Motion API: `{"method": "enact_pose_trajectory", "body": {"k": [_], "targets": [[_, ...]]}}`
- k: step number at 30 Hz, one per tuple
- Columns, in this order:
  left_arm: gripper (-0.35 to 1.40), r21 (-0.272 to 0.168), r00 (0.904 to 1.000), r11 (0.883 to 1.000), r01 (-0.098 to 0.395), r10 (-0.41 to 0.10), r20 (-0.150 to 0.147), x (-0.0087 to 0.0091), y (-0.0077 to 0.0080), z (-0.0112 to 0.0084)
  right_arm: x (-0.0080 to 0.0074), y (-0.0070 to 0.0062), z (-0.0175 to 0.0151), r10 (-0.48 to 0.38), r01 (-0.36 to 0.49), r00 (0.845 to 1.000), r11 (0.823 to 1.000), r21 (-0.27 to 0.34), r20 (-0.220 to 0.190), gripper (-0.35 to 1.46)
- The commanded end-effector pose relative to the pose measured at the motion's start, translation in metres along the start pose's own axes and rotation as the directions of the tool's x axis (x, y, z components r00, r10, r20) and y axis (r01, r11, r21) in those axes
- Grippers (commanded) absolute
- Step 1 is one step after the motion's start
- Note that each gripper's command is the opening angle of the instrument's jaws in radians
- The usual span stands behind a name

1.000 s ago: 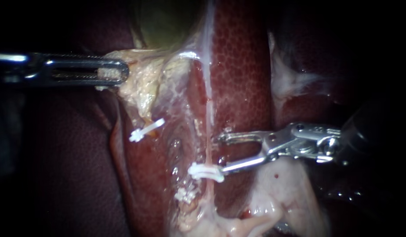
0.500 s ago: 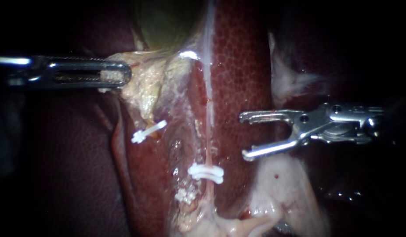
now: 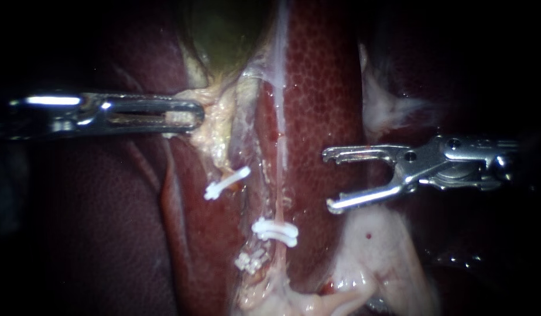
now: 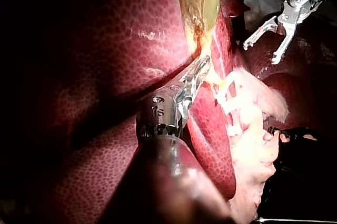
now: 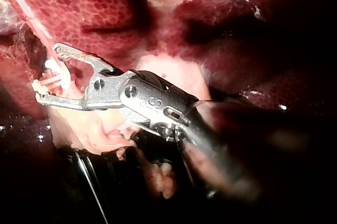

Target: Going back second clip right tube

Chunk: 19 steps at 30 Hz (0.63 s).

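**Right instrument open beside the clipped right tube; left instrument gripping pale tissue.**

The right instrument (image 3: 329,180) comes in from the right with its jaws spread and nothing between them. It hangs over the liver (image 3: 323,88) just to the right of the right tube (image 3: 279,196) and apart from it. The clip (image 3: 274,230) sits on that thin pink tube, a little below the jaws (it shows as two white bars lying close together). The left instrument (image 3: 191,114) has its jaws closed on yellowish fatty tissue (image 3: 215,126) under the green gallbladder (image 3: 223,35). The other clip (image 3: 226,183) lies tilted, left of the tube and below that grip. From the left wrist, the right instrument's open jaws stand well ahead of the left's.
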Motion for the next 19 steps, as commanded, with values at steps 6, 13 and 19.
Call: {"method": "enact_pose_trajectory", "body": {"k": [6, 13, 19], "targets": [[-0.21, 0.005, 1.0000, 1.000, 0.009, -0.009, -0.001, 0.0003, 0.0005, 0.0007, 0.0001, -0.0002, 0.0000, -0.005, 0.005, 1.000, 1.000, 0.000, -0.006, 0.60], [-0.21, 0.008, 1.0000, 1.000, 0.008, -0.008, -0.002, 0.0004, 0.0005, 0.0008, 0.0001, -0.0002, 0.0000, -0.011, 0.011, 1.000, 1.000, 0.000, -0.006, 0.60], [-0.21, 0.008, 1.0000, 1.000, 0.008, -0.008, -0.002, 0.0004, 0.0005, 0.0009, 0.0002, -0.0002, 0.0001, -0.011, 0.011, 1.000, 1.000, 0.000, -0.006, 0.60]]}}
